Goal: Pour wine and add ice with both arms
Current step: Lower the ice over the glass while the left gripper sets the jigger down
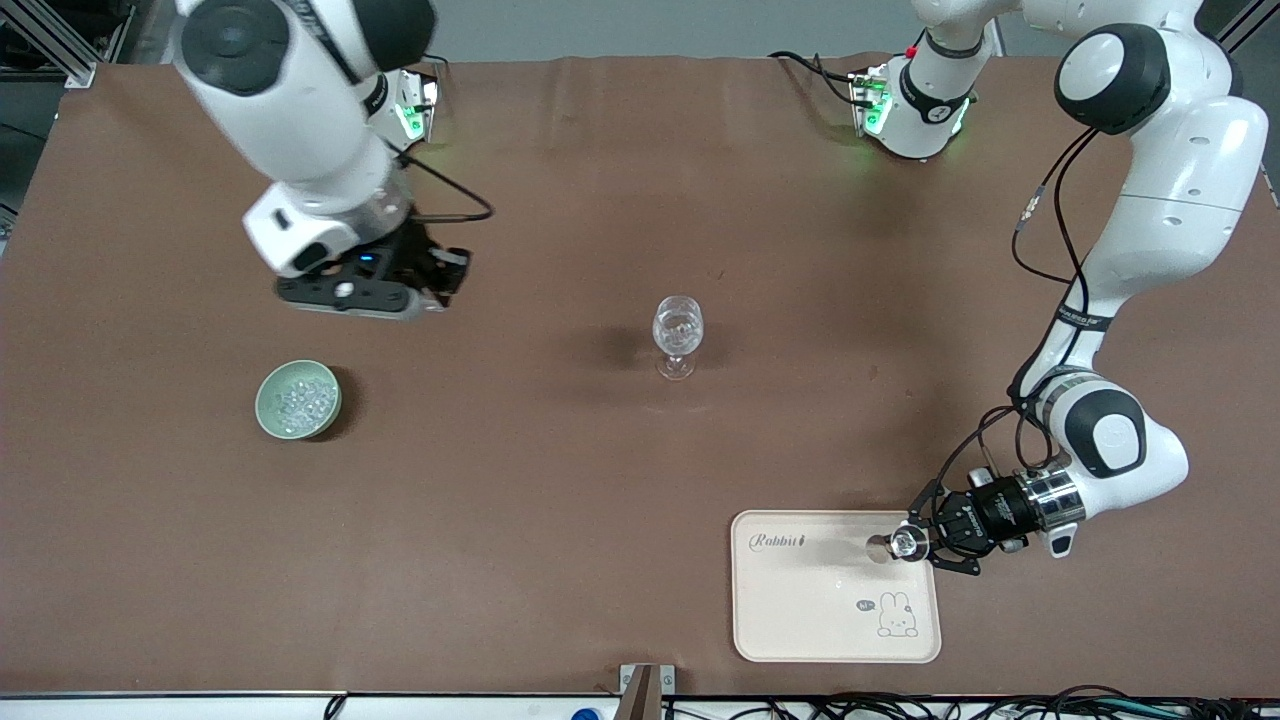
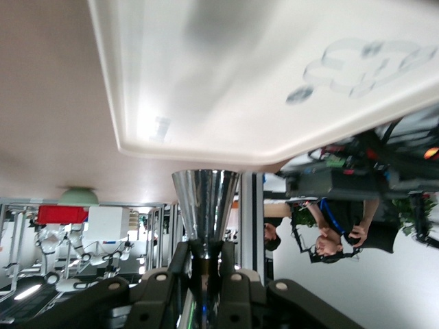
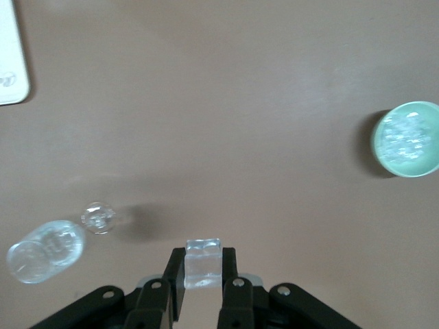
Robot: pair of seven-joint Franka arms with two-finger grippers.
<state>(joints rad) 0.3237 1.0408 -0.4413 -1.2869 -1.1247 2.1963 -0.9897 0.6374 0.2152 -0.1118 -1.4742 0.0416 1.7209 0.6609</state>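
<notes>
My right gripper (image 3: 202, 277) is closed on one clear ice cube (image 3: 203, 262) and hangs over bare table. The stemmed glass (image 1: 677, 335) is the target: it stands upright, off to one side of this gripper, toward the left arm's end of the table. The pale green bowl (image 1: 298, 399) with the ice (image 1: 300, 398) lies below the gripper, nearer to the front camera. So I judge the move must go sideways to the glass, and the right arm is the nearer one. My left gripper (image 1: 918, 545) is low over the cream tray (image 1: 800, 620), closed on a small metal cup (image 2: 205, 205) held roughly upright
</notes>
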